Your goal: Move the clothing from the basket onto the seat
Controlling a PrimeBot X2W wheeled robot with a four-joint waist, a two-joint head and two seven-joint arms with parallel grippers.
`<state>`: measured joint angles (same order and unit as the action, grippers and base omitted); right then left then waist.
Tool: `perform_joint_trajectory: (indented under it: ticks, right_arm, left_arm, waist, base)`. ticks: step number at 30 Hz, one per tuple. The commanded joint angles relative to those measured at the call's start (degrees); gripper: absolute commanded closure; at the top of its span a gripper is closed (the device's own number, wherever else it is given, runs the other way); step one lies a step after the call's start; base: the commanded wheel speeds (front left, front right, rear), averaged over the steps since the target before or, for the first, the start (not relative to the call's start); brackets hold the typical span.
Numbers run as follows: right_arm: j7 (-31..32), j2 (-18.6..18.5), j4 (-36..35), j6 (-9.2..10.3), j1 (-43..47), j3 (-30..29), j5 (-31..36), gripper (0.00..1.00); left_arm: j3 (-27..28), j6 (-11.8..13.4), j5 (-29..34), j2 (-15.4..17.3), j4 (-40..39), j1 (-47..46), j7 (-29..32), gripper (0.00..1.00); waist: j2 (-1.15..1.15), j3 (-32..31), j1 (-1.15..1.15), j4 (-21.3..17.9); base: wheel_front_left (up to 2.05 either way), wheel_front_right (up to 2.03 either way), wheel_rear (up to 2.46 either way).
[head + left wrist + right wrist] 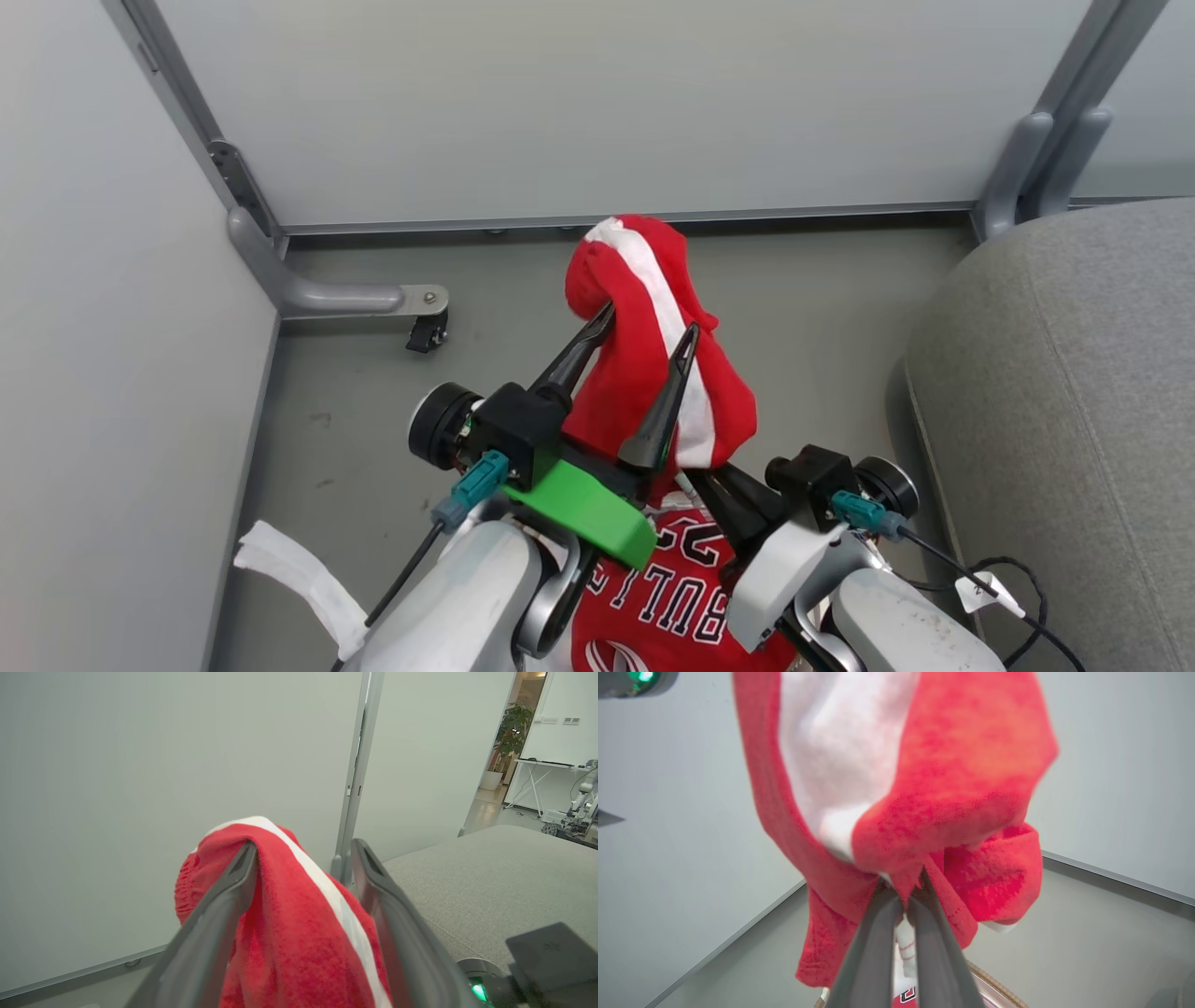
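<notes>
To the right of both jaws, the grey seat is lying well apart. Beneath them, the basket rim and BULLS jersey are showing. The red striped piece is draping over the spread left jaws, while the right jaws are clamping its lower edge.
</notes>
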<state>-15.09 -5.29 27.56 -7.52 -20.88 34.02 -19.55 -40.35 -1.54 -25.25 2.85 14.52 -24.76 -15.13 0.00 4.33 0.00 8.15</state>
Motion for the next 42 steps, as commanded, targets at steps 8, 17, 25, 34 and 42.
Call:
perform_joint_trajectory:
  ticks: [8, 17, 25, 34, 42]
  right_arm:
    - [-0.12, -0.28, -6.62, 0.06, 2.18, -1.38, 1.9, 1.0]
    - [-0.1, -0.01, -12.05, 0.07, 4.34, -4.45, 2.55, 1.0]
    - [-0.1, 1.04, -15.61, 0.06, 5.18, -8.32, 3.11, 1.0]
    - [-0.1, 1.66, -18.43, 0.06, 0.5, -14.35, 4.71, 1.0]
    - [-0.09, -4.38, -22.8, 0.07, -13.45, -21.77, 8.76, 1.0]
  left_arm:
    - [4.52, -1.44, 4.08, 0.11, 2.09, 2.97, -0.03, 0.0]
    - [9.23, -3.44, 7.52, 0.14, 3.24, 5.21, -0.04, 0.0]
    - [11.51, -5.22, 10.51, 0.17, 3.51, 6.92, -0.04, 0.0]
    - [10.76, -5.95, 12.53, 0.24, 2.91, 6.81, -0.03, 0.0]
    - [5.79, -5.99, 12.31, 2.95, 1.47, 2.34, -0.03, 0.0]
  waist:
    - [0.0, 0.05, 0.0, -10.41]
    - [0.0, 1.54, 0.0, -23.7]
    - [0.0, 3.72, 0.0, -33.69]
    - [0.0, 8.05, 0.0, -38.62]
    - [0.0, 16.81, 0.0, -38.12]
  base:
    - [0.0, 0.0, 0.0]
    - [0.0, 0.0, 0.0]
    - [0.0, 0.0, 0.0]
    - [0.0, 0.0, 0.0]
    - [0.0, 0.0, 0.0]
